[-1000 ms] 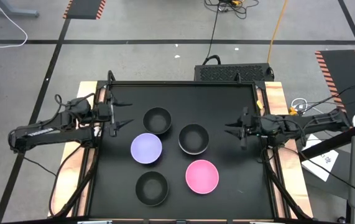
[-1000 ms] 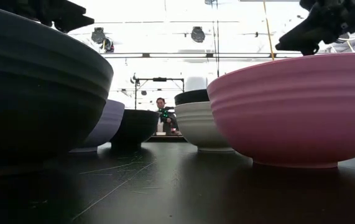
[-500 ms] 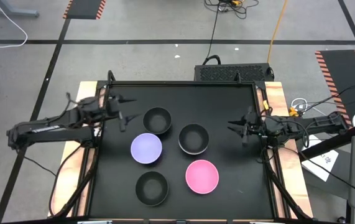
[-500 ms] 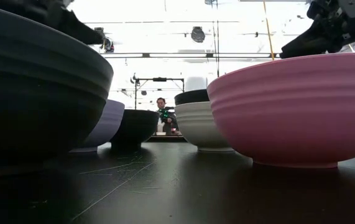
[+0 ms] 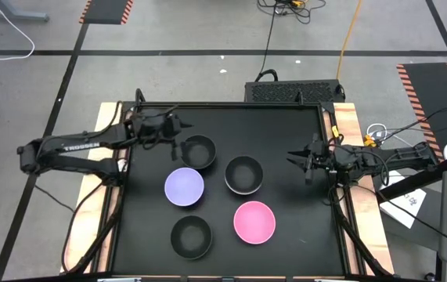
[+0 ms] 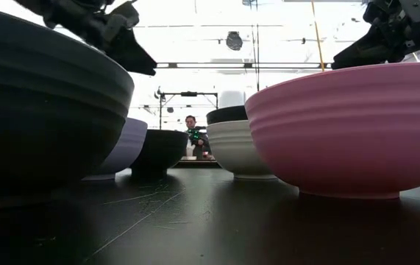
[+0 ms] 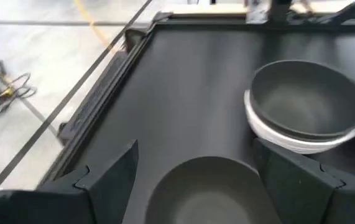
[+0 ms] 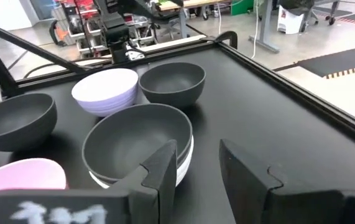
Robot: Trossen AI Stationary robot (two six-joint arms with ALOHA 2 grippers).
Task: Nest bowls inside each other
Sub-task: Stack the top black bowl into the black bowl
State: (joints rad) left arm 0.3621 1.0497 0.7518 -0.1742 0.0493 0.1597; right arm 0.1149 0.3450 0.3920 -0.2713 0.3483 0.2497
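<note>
Left gripper [image 5: 178,128] hangs wide open, empty, beside the black bowl [image 5: 198,151] near the worktop's [image 5: 286,235] far-left corner; right gripper [image 5: 292,157], partly open and empty, waits at the right edge near the black-in-white bowl [image 5: 244,175].

matt plastic bowls [image 5: 198,151]; matt black table [image 5: 286,235]

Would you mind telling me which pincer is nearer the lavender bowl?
The left. The left pincer hangs open by the far black bowl, just beyond the lavender bowl. The right pincer waits open near the table's right edge, past the black-in-white stack.
</note>
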